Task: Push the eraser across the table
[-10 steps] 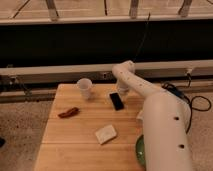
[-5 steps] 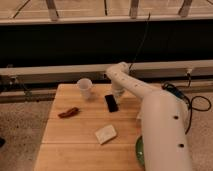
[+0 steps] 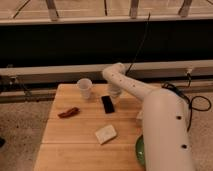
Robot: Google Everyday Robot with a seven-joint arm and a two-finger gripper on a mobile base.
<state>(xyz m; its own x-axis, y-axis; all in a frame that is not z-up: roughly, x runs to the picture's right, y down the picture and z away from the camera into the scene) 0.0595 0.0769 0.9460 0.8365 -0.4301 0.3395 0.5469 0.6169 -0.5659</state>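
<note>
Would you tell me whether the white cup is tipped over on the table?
No, the white cup stands upright on the table; the gripper is by the eraser's far end.

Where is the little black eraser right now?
In the camera view, the eraser lies flat on the table, just right of the white cup, with the end effector close by its far right corner.

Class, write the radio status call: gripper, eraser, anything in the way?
Gripper low, just beyond the eraser, contact unclear. Eraser flat on the table. White cup and pale pad nearby, neither touching it.
</note>
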